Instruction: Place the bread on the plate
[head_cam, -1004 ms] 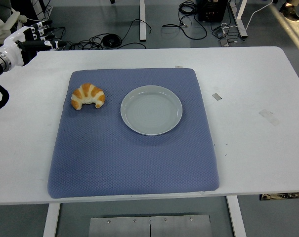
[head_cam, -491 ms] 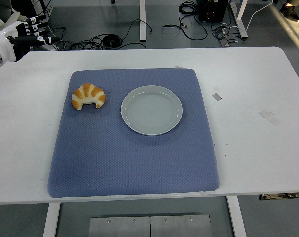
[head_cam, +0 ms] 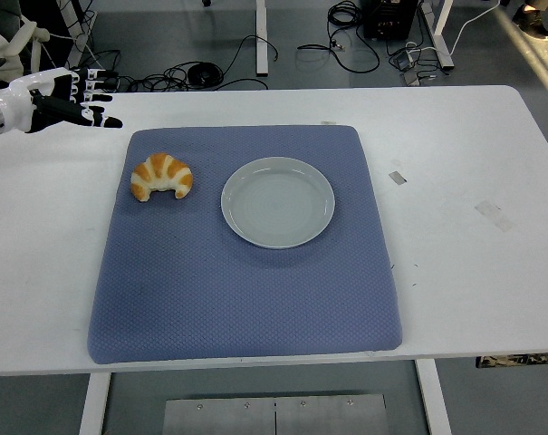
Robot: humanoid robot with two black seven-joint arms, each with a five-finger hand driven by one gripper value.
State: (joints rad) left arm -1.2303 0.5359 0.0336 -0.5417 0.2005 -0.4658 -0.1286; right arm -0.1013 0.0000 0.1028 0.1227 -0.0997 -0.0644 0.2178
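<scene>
bread (head_cam: 161, 177) sits on the far left part of the blue mat (head_cam: 246, 290), just left of the empty grey plate (head_cam: 278, 201), untouched. left hand (head_cam: 65, 93) hovering past the mat's far left corner, fingers spread, holding nothing. best approached from above, closing across the thick middle rather than the tapered tips, gently enough not to crush. golden, curved croissant, darker bands across its ridges, ends pointing toward the near side.
</scene>
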